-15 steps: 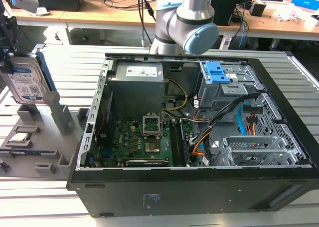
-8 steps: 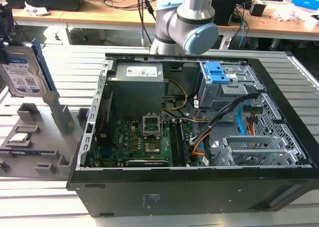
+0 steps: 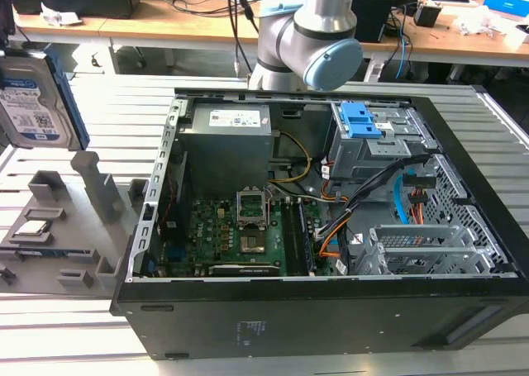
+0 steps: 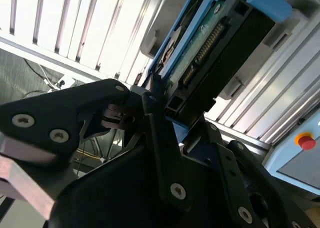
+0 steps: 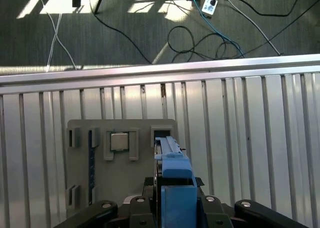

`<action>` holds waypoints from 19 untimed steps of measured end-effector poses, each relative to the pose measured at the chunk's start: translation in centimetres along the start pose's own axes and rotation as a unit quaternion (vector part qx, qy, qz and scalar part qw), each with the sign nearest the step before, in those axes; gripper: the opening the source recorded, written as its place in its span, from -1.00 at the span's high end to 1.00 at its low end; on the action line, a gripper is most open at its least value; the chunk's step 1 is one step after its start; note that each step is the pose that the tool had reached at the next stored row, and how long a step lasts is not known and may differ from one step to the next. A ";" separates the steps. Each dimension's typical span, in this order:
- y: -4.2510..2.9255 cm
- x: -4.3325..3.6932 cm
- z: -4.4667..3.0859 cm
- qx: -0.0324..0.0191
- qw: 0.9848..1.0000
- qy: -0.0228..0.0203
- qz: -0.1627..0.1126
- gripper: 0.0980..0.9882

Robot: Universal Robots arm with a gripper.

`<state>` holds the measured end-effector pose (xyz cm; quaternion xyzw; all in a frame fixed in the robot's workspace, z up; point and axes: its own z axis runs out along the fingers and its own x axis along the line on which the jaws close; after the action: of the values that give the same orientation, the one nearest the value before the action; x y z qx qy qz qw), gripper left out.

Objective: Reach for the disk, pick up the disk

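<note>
A robot gripper [image 5: 174, 184] holds the disk [image 3: 33, 102] in the air over a slatted metal table [image 3: 107, 103], its black fingers [image 4: 156, 119] closed narrowly against the drive's two sides. In the exterior view the disk hangs upright at the view's left edge, with its white-and-blue label turned to the camera and its blue frame running down one side. It is above a grey fixture tray [image 3: 78, 264] and clear of the tray's posts. In the first wrist view the disk appears edge-on between the gripper's links, blue frame uppermost. The tray lies on the slats beneath it, near the table's railed edge, and dark floor strewn with cables lies past that edge. A small square silver chip [image 5: 119, 141] sits in a pocket of the tray, just beside the slot that lines up with the disk's far end. The second wrist view shows the drive's green circuit board and connector row facing the gripper body. An open black computer case [image 3: 463, 252] lies on the table towards the exterior view's right, touching the tray, with blue latch tabs [image 3: 360, 118] at its far end. The grey arm [image 3: 307, 35] rises behind the case.
</note>
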<state>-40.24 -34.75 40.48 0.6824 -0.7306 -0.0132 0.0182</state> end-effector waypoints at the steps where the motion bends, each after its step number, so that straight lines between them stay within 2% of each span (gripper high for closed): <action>1: 0.01 -0.01 -0.48 0.000 1.000 0.000 0.000 0.40; 5: 0.02 -0.02 -1.84 -0.001 1.000 0.000 0.000 0.40; 7: 0.03 -0.02 -2.85 -0.002 1.000 0.000 0.000 0.40; 19: 0.08 -0.06 -6.10 -0.003 1.000 0.000 0.000 0.40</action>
<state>-40.04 -34.65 46.58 0.6824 -0.7305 -0.0156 0.0207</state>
